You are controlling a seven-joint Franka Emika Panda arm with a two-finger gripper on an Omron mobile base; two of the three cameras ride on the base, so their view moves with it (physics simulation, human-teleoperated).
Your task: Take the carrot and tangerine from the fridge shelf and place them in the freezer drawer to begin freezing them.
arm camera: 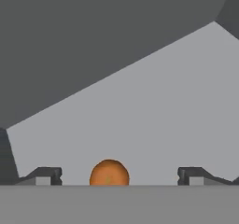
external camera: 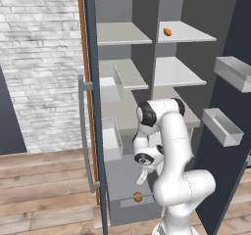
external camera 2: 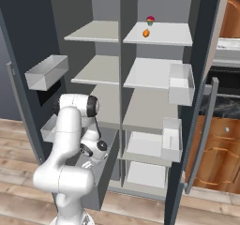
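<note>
Orange tangerine (arm camera: 108,172) sat on the grey floor of the freezer drawer (external camera: 128,177), between the two dark fingertips (arm camera: 44,175) in the hand view, touching neither. Gripper (arm camera: 116,176) was spread wide, released, holding nothing. From the left base view the same orange ball (external camera: 138,197) lay low in the pulled-out drawer, near its lighter front panel, with the white arm bent down over it.

So half the job looked done: tangerine delivered and let go. Carrot (external camera: 167,32) was on the top fridge shelf (external camera: 191,33), right-hand column, well apart from the arm. In the right base view it lay beside a small reddish-topped item (external camera 2: 150,19) on that same shelf; too small to tell what that one was.

What was left, as a judgement: lift the hand clear of the drawer, reach up to the top shelf, grab the carrot without knocking the neighbour, carry it down, drop it next to the tangerine. Drawer stood open, so no extra pull seemed needed. Whether the drawer must be shut afterwards the task does not say.
</note>
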